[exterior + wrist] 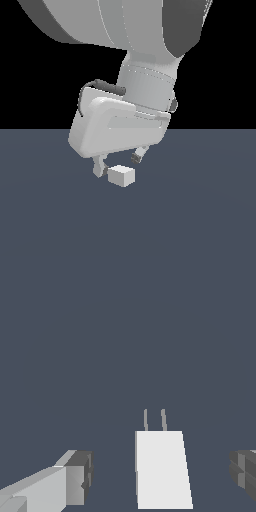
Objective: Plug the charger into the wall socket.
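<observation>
Here the gripper (160, 476) stands spread, its fingers (75, 481) apart on either side of the charger (161, 468), which lies on the dark floor (200, 215) with prongs pointing away. Contact is apparently absent. An off-centre closure could twist the block; the wall socket is out of view.

A flat, dark slate-blue table (200, 215) is seen. The white charger (121, 175) is laid directly on it, with two thin prongs (154, 420) shown in the wrist view.
</observation>
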Robot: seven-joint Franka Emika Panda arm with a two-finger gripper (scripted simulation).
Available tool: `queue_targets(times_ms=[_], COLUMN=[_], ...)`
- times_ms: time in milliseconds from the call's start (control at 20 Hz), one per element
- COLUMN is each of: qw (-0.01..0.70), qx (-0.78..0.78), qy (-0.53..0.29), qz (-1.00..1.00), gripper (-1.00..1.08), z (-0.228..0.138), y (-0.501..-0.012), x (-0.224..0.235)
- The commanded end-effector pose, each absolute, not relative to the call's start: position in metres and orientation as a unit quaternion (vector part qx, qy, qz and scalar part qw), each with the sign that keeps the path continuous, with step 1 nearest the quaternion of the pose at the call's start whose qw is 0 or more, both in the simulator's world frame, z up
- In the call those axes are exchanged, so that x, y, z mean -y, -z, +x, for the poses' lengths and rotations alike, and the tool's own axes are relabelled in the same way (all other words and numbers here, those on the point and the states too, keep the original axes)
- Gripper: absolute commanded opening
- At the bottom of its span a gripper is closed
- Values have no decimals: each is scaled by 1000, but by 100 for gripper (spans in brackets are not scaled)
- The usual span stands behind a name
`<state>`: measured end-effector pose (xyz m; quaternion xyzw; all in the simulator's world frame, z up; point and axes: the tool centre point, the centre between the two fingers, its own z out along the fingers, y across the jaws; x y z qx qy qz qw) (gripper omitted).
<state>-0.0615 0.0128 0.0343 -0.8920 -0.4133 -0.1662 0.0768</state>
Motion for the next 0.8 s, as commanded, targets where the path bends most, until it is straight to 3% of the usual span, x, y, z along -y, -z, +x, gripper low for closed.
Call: queue_targets(times_ms=[0,350,400,750], qw=[77,77,77,77], qx=[414,414,414,414], qy=[166,166,166,166], qz=[-892,-892,-892,-892], gripper=[100,100,-100,-100], z=[-62,-62,-62,-62], y=[-24,-11,-11,-11], x=[-13,-13,-13,-13])
